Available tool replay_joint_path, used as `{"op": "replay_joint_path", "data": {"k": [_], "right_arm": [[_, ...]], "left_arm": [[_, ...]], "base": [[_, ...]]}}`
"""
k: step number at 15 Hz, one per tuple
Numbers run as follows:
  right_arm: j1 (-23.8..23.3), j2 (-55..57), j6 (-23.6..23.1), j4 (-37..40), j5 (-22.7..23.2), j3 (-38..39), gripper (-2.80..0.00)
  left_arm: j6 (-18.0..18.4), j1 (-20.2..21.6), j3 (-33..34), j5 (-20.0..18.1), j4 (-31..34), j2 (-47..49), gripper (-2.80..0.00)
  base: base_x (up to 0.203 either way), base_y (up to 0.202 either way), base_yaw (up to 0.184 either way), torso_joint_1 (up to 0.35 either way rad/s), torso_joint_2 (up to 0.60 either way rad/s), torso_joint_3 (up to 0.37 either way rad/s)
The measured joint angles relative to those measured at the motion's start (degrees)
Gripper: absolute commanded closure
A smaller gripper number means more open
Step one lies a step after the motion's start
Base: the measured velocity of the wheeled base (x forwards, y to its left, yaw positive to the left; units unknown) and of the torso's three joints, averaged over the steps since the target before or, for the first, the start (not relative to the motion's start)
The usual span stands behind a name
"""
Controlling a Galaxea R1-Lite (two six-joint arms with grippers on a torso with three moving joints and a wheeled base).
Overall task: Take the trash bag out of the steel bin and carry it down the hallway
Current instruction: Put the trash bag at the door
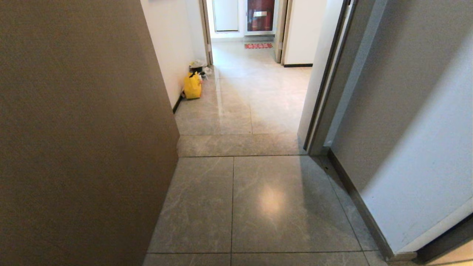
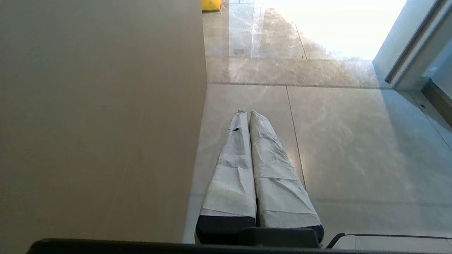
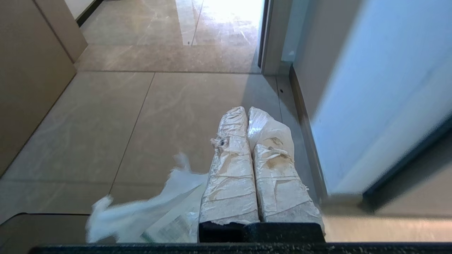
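1. Head view: the hallway (image 1: 255,96) is stretching ahead with glossy grey-beige marble-look tiles. A brown panel (image 1: 81,140) is filling the left side; a grey door (image 1: 414,122) is standing open on the right, its frame beside it. Neither arm is showing here.
2. Head view, far end: a yellow bag (image 1: 192,87) is sitting on the floor against the white wall (image 1: 166,48) on the left, with a small dark item heaped with white stuff just behind it. A red mat (image 1: 258,45) is lying further on, before a cabinet with red contents.
3. Left wrist view: the left end effector (image 2: 246,113) is hanging over the tiled floor just beside the brown panel. Its two cloth-wrapped fingers (image 2: 233,169) are lying together, tips touching, with nothing between them. A corner of the yellow bag is peeking in at the far edge.
4. Right wrist view: the right end effector (image 3: 246,110) is hanging over the floor near the open door. Its wrapped fingers (image 3: 229,176) are pressed together.
5. Right wrist view: the trash bag (image 3: 155,211), thin white plastic with a patch of print, is trailing out beside the base of the fingers, over the floor. Whether the fingers are pinching it, cannot tell.
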State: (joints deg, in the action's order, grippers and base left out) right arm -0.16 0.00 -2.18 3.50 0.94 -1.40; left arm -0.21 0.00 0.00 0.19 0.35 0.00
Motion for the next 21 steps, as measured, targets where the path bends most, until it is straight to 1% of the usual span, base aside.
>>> {"op": "replay_joint_path", "data": {"k": [21], "right_arm": [[0.02,0.0,0.08,0.0,-0.09,0.0,0.0]], "left_arm": [[-0.03,0.0,0.0,0.02,-0.02,0.0,0.0]], "base": [[0.191,0.0,0.001,0.002,0.0,0.003]]}}
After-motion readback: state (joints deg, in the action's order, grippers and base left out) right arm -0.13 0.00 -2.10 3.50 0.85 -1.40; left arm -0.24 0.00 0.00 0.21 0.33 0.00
